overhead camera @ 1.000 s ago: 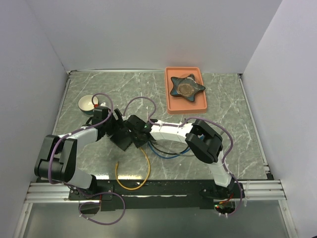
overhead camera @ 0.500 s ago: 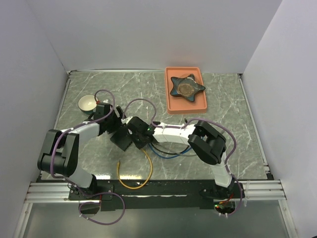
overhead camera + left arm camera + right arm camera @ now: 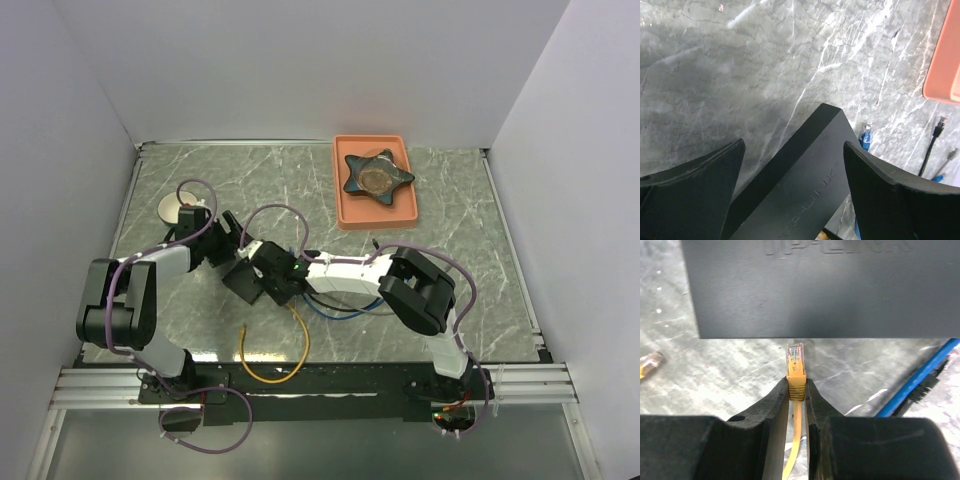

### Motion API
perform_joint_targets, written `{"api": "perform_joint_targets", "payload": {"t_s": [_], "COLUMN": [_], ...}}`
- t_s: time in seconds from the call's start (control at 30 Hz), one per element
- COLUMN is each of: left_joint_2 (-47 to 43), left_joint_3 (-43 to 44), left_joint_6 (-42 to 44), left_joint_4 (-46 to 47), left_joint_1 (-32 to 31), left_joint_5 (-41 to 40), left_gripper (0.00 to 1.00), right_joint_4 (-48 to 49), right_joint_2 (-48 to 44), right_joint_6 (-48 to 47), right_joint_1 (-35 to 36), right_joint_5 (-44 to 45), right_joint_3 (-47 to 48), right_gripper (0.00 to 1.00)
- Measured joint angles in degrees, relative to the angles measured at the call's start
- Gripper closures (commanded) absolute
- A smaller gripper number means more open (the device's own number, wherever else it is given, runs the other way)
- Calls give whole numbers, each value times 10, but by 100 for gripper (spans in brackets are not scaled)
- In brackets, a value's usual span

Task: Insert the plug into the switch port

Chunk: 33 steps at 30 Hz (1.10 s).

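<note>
— What has the right gripper point(image 3: 796, 385) got?
— Its narrow dark jaws pinch the yellow boot of the clear-tipped plug point(image 3: 795, 356).
— And the switch?
— The flat matte black box point(image 3: 820, 285) lies just beyond the plug's tip, not touching it; its sockets are hidden. The left gripper point(image 3: 792, 150) is spread wide over the box's corner.

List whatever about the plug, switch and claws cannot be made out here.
Right wrist view: the right claw holds the plug before the switch, whose ports face out of sight.
Top view: plug hidden under the right claw.
Left wrist view: bottom edge cuts off the switch; whether the open left claw touches it is unclear.
</note>
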Motion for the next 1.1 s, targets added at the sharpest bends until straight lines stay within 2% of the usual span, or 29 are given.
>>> {"api": "perform_joint_targets", "payload": {"t_s": [0.33, 1.1], "left_joint_2": [14, 14], "left_joint_3": [-5, -26], "left_joint_6": [2, 2], "left_joint_4": [35, 78], "left_joint_1": [10, 12], "left_joint_5": [36, 56], "left_gripper": [12, 13], "right_joint_4": [-12, -30], "right_joint_2": [0, 22], "right_joint_6": [-4, 14], "right_joint_1": [10, 20], "right_joint_5": [-4, -8], "right_joint_3": [4, 48], "right_gripper": [100, 100]}}
